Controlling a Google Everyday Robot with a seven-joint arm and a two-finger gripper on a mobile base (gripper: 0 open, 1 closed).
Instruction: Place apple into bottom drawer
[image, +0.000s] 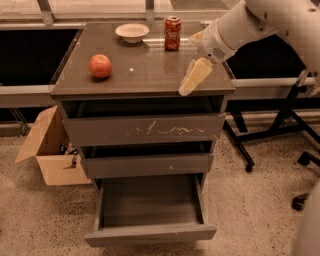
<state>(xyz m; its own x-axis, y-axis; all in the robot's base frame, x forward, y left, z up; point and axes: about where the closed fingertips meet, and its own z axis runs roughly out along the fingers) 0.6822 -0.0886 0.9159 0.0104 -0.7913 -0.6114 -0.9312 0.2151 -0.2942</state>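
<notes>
The red apple (100, 65) sits on the left part of the cabinet top. The bottom drawer (150, 227) is pulled out, and its grey floor shows nothing inside. My gripper (190, 66) hangs above the right front part of the cabinet top, well to the right of the apple. Its pale fingers (195, 76) are spread apart and hold nothing.
A red cola can (172, 33) and a white bowl (132, 32) stand at the back of the cabinet top (145, 70). The scratched top drawer front (145, 130) and the middle front (147, 164) are shut. A cardboard box (50, 150) sits left; chair legs (260, 135) stand right.
</notes>
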